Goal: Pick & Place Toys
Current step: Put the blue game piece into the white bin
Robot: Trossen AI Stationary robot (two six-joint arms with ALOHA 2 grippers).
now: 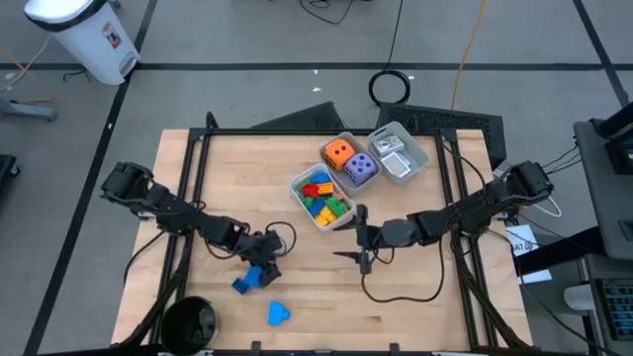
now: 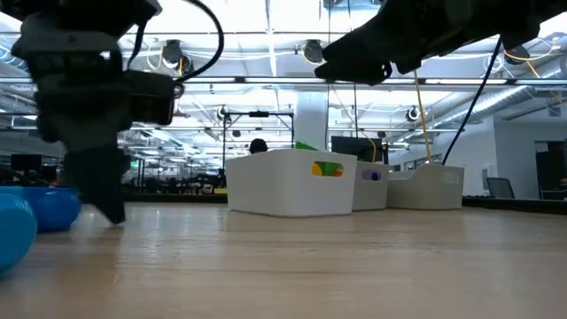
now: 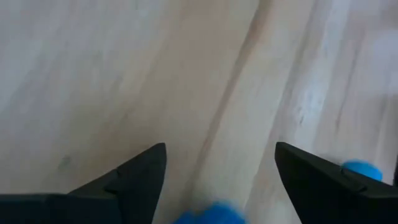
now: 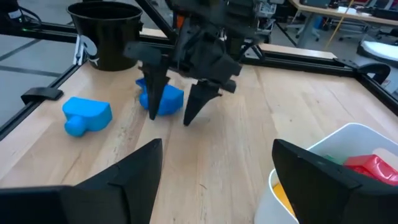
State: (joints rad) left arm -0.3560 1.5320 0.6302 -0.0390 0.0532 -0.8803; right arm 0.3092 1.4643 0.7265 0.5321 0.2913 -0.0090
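Observation:
My left gripper is open, fingers pointing down at the table. A blue toy lies on the wood just on its near side; it shows behind one finger in the right wrist view and between the fingers at the edge of the left wrist view. A second blue toy lies nearer the front edge. My right gripper is open and empty, above the table's middle, facing the left gripper. Coloured bricks fill a white tray; an orange die and a purple die sit in another. My left gripper stands over the first blue toy's edge with its fingers apart and pointing down. One finger stands in front of the toy in the right wrist view. Whether that finger touches the toy, I cannot tell.
Three trays stand in a row at the back middle: the white brick tray, the dice tray and a clear tray. A black bucket stands at the front left corner. Bare wood lies between my right gripper and the front edge.

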